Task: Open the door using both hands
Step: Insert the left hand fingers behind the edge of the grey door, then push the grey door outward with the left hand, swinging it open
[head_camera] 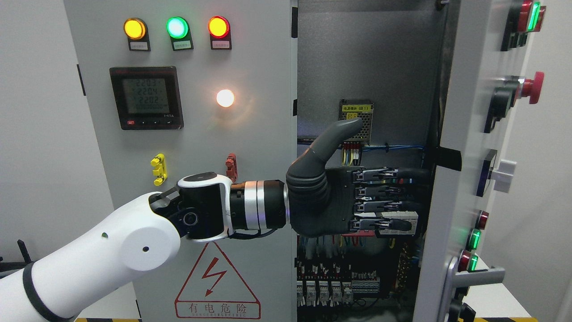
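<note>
A grey electrical cabinet fills the head view. Its left door [192, 134] is closed and carries lamps and a meter. The right door [464, 147] stands swung out, seen nearly edge-on, with a lever handle [480, 275] low down. My left arm comes in from the lower left and reaches across the gap. The left hand [384, 197] is dark grey, thumb up, fingers stretched flat toward the right door's inner edge; whether the fingertips touch it I cannot tell. It holds nothing. My right hand is out of view.
Inside the cabinet [362, 67] are a power supply [356, 117], wiring and rows of breakers [330, 290]. The right door bears a red mushroom button [532, 87] and green lamps [473, 239]. A hazard triangle [217, 286] marks the left door. White walls flank the cabinet.
</note>
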Motion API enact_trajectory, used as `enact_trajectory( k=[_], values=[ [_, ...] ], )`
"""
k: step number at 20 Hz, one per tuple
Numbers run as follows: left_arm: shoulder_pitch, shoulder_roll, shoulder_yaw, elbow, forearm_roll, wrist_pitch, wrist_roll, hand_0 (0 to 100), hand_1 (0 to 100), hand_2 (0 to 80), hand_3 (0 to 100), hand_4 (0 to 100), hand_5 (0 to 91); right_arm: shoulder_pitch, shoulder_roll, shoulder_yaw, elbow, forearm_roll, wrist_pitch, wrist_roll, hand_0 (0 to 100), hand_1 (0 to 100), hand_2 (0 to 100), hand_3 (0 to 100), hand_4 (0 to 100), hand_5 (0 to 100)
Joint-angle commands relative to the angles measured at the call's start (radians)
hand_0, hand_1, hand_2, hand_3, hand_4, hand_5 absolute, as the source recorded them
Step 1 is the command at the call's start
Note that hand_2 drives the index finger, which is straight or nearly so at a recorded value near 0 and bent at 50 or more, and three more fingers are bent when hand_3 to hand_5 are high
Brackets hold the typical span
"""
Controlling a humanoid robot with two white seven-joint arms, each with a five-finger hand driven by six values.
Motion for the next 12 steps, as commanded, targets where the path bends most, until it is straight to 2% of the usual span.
enact_trajectory(
  k=[1, 4, 12],
  values=[
    [0.001, -0.104, 0.031, 0.017, -0.003, 0.000, 0.031, 0, 0, 0.0, 0, 3, 0.0, 0.000, 0.000, 0.000, 0.000, 0.000, 0.001, 0.000, 11, 0, 0, 0, 0, 0],
    [0.001, -0.126, 0.031, 0.014, -0.003, 0.000, 0.072, 0, 0, 0.0, 0, 3, 0.0, 0.000, 0.000, 0.000, 0.000, 0.000, 0.001, 0.000, 11, 0, 0, 0, 0, 0],
    [0.002, -0.178, 0.028, 0.009, -0.004, 0.000, 0.133, 0, 0, 0.0, 0, 3, 0.0, 0.000, 0.000, 0.000, 0.000, 0.000, 0.001, 0.000, 11, 0, 0, 0, 0, 0]
  ],
)
